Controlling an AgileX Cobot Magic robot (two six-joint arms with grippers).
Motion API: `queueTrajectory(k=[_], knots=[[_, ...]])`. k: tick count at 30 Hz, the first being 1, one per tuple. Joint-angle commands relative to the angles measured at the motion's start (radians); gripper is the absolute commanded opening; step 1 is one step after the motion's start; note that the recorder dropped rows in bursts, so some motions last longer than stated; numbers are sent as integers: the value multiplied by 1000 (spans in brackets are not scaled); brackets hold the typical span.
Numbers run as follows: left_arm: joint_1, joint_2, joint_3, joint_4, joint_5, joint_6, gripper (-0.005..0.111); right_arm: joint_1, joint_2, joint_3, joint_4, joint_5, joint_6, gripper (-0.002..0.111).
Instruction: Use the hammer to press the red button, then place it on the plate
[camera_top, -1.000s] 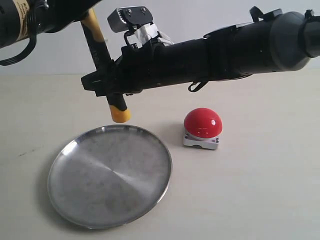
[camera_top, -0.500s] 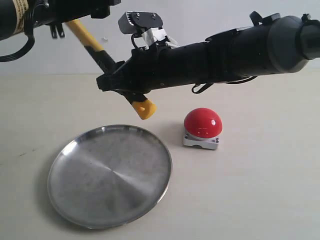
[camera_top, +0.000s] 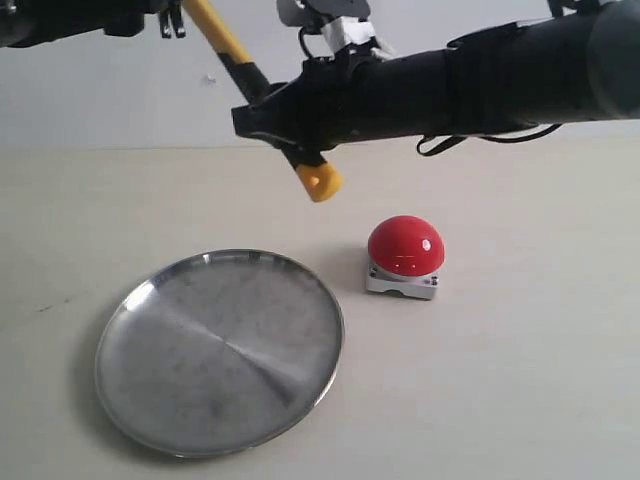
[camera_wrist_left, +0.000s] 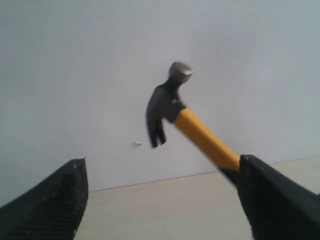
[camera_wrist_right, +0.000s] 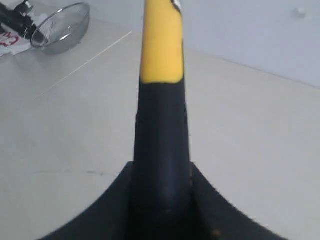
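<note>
Hammer (camera_top: 225, 42) is hanging in the air, tilted; its yellow butt is pointing down between the plate (camera_top: 130, 300) and the red button (camera_top: 405, 245), above both and touching neither; the head is sitting at the high end, out of the exterior view, showing against the wall (camera_wrist_left: 75, 60) in the left wrist view.

Right gripper (camera_top: 278, 125) is pinching the black part of the handle, its jaws pressed against both sides in the right wrist view. Left gripper (camera_wrist_left: 160, 167) is standing spread and holding nothing; the handle is running behind one of its fingers (camera_wrist_left: 275, 200), well clear of it.

Risks, as judged:
- the head is the far end from the button, so a large swing is pending; with the grip low on the handle, the head's weight may be turning the hammer in the jaws;
- the dome is glossy and rounded; an off-centre touch may be sliding off and shoving the small base across the table (camera_top: 520, 380);
- the spread left gripper is sitting in the swing path; a clip there could be knocking the hammer loose.

Surroundings: the plate is lying near the button, bare; the right arm (camera_top: 480, 75) is reaching across above the button; a wire strainer (camera_wrist_right: 60, 27) is sitting well apart; nothing is lying between hammer and button.
</note>
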Motion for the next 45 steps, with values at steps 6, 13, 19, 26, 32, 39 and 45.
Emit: queueTrajectory(k=[6, 13, 19, 26, 32, 39, 45], knots=[[275, -17, 115, 116, -335, -294, 78, -27, -162, 12, -27, 19, 80, 0], [405, 52, 99, 104, -927, -159, 78, -27, -230, 23, -439, 38, 403, 0], [504, 136, 92, -223, -1311, 218, 78, -27, -230, 23, -457, 56, 453, 0], [776, 276, 92, -351, -1817, 358, 78, -27, -269, 23, -464, 38, 410, 0], [785, 396, 92, -404, -1817, 433, 63, -27, -290, 23, -414, 126, 358, 0], [772, 414, 92, -545, -1817, 369, 14, -27, -290, 23, -384, 176, 342, 0], [773, 414, 92, -614, -1817, 338, 0, -27, -290, 23, -355, 170, 342, 0]])
